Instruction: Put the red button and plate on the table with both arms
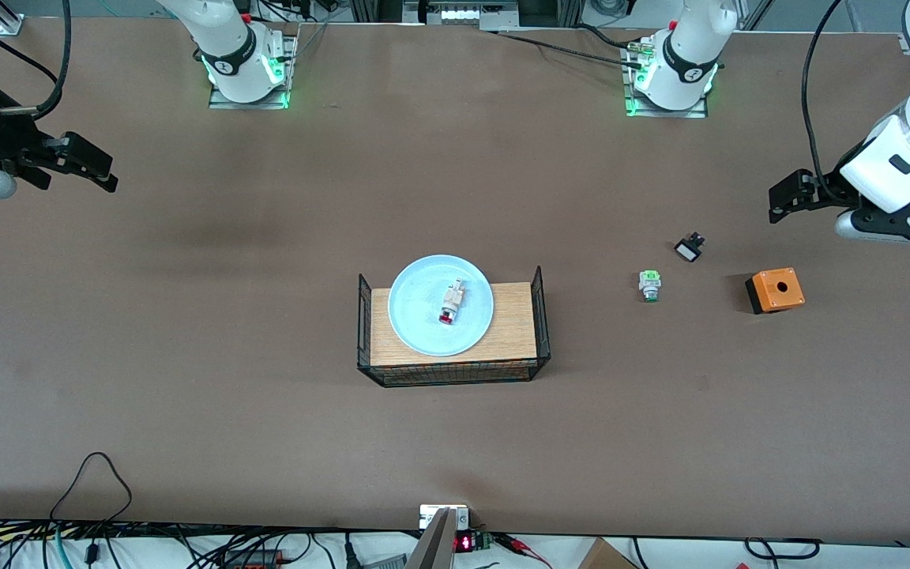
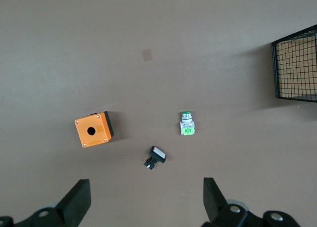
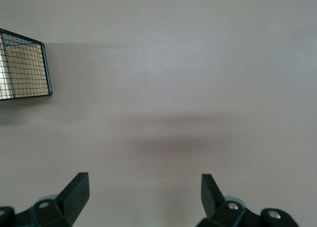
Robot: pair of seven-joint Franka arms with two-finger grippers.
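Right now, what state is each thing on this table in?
Red button: lying on its side on the plate.
Plate: flat on the wire rack.
Green button: on the table.
Orange box: hole up.
Left end effector: open, over the table.
Right end effector: open, waiting.

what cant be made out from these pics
- Plate and red button: seen only in the front view; both wrist views catch just an end wall of the wire rack.
- Red button: too small there to tell its cap's markings.
- Small black part near the green button: too small to make out any markings in either view.
- Left end effector and right end effector: cut off by each wrist view's edge, open over the table.
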